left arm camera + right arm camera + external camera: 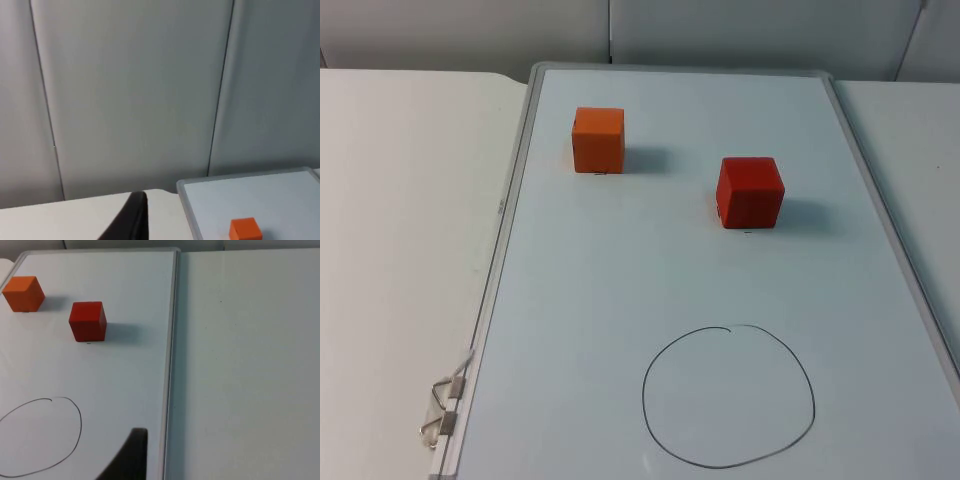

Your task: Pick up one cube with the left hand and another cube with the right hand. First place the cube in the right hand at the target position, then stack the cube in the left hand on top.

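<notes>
Orange cube and red cube sit apart on the whiteboard, beyond the drawn circle, the likely stacking target. Left gripper waits off the whiteboard's edge and right gripper near the circle; I can't tell whether either is open or closed.

The top view looks down onto the whiteboard; both wrist views share its far edge and orange cube.

A white table runs back to a grey panelled wall, with a framed whiteboard lying flat on it
</notes>
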Tool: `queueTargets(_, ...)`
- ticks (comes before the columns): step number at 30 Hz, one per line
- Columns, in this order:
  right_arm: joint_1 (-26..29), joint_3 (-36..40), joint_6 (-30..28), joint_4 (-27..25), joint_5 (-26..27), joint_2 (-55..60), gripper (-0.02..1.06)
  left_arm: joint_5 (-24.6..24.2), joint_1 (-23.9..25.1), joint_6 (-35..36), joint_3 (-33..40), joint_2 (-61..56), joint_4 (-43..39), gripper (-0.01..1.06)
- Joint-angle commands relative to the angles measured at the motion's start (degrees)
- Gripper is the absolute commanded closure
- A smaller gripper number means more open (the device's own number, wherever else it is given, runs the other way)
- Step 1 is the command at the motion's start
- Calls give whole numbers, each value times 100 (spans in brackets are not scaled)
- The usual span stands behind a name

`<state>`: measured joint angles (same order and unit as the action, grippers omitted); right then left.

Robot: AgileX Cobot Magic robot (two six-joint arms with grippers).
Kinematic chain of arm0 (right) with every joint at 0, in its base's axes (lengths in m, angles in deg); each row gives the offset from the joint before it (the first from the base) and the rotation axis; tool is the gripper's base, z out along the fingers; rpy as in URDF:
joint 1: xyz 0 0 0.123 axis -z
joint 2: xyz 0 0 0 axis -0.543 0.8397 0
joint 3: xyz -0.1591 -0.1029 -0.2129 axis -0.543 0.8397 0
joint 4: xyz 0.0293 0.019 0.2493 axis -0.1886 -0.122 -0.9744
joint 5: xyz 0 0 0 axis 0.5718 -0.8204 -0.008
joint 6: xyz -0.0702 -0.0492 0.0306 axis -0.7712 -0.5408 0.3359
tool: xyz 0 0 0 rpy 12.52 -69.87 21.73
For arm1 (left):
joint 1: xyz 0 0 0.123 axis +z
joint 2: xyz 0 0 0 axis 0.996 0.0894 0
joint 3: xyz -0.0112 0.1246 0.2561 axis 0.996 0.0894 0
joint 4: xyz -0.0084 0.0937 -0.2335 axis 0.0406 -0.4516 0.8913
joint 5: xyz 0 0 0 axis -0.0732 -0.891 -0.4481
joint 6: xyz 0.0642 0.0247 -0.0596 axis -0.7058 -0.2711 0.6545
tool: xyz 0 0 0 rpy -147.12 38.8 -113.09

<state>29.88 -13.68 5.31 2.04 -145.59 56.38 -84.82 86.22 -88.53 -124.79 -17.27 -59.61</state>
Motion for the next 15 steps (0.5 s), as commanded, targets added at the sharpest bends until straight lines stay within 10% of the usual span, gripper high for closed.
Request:
queueTargets(1, -18, 41, -19, 0, 45, -26, 0, 118, 24, -326, -206, 341, 354, 1)
queueTargets(15, -18, 41, -19, 0, 45, -26, 0, 115, 24, -1629, -1670, 3031, 1913, 1)
